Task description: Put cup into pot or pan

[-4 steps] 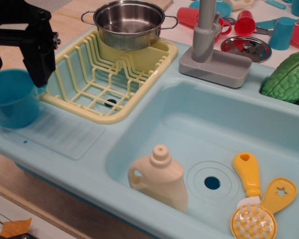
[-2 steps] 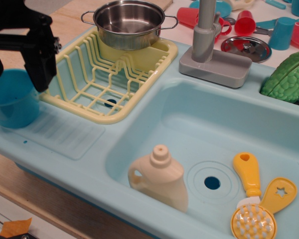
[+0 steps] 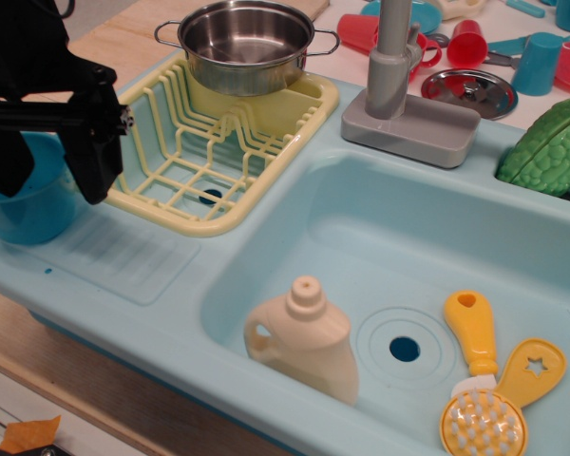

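The bright blue cup (image 3: 27, 211) stands upright on the drainboard at the far left edge of the toy sink. My black gripper (image 3: 49, 176) hangs over it, open. One finger (image 3: 95, 166) is down at the cup's right side, between cup and rack. The other finger (image 3: 5, 161) is at its left and hides part of the rim. Whether the fingers touch the cup I cannot tell. The shiny steel pot (image 3: 252, 81) with wire loop handles sits empty on the back end of the yellow dish rack (image 3: 209, 204), up and to the right of the cup.
A grey faucet (image 3: 394, 66) stands behind the sink basin (image 3: 437, 237). A cream bottle (image 3: 309, 337) and yellow brush (image 3: 477, 380) lie in the basin. A green vegetable toy (image 3: 551, 147) is at the right. A steel lid (image 3: 470, 90), red cup (image 3: 465, 43) and teal cup (image 3: 537, 62) are at the back.
My gripper has moved right and lower, so its fingers now straddle the blue cup. The cup and pot have not moved.
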`<state>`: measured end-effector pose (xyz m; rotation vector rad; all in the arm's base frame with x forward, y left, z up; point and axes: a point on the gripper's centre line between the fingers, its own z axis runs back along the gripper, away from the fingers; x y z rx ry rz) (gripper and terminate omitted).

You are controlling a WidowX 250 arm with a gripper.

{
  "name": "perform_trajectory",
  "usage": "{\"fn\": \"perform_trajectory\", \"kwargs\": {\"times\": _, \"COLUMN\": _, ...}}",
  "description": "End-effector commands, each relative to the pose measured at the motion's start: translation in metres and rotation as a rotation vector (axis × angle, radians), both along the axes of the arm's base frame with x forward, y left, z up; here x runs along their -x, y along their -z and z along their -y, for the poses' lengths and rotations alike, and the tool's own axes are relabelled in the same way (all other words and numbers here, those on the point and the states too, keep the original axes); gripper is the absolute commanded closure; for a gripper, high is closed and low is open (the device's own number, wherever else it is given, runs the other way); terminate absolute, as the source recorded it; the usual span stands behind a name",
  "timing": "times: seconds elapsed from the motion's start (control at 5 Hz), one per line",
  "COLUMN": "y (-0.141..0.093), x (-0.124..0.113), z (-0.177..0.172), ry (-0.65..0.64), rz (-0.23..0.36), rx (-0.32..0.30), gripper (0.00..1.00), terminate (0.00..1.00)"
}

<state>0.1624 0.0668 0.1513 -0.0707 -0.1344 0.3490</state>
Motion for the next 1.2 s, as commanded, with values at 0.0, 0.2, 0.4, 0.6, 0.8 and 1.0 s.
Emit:
{"fn": "perform_trajectory", "kwargs": {"times": 0.0, "y": 0.009, "x": -0.001, "z": -0.005, "ry": -0.038, "rz": -0.015, "rx": 0.033, "gripper": 1.00, "terminate": 0.00}}
{"fn": "perform_trajectory", "kwargs": {"times": 0.2, "y": 0.012, "x": -0.001, "z": -0.005, "ry": -0.045, "rz": -0.021, "rx": 0.048, "gripper": 1.00, "terminate": 0.00}}
{"fn": "perform_trajectory", "kwargs": {"times": 0.4, "y": 0.009, "x": -0.004, "z": -0.004, "ry": -0.036, "rz": -0.019, "rx": 0.034, "gripper": 1.00, "terminate": 0.00}}
{"fn": "perform_trajectory", "kwargs": {"times": 0.6, "y": -0.007, "x": -0.016, "z": -0.001, "ry": 0.010, "rz": 0.059, "rx": -0.034, "gripper": 1.00, "terminate": 0.00}}
{"fn": "perform_trajectory", "kwargs": {"times": 0.8, "y": -0.023, "x": -0.044, "z": 0.003, "ry": 0.108, "rz": 0.099, "rx": -0.087, "gripper": 1.00, "terminate": 0.00}}
{"fn": "perform_trajectory", "kwargs": {"times": 1.0, "y": -0.045, "x": -0.068, "z": 0.009, "ry": 0.183, "rz": 0.138, "rx": -0.136, "gripper": 1.00, "terminate": 0.00}}
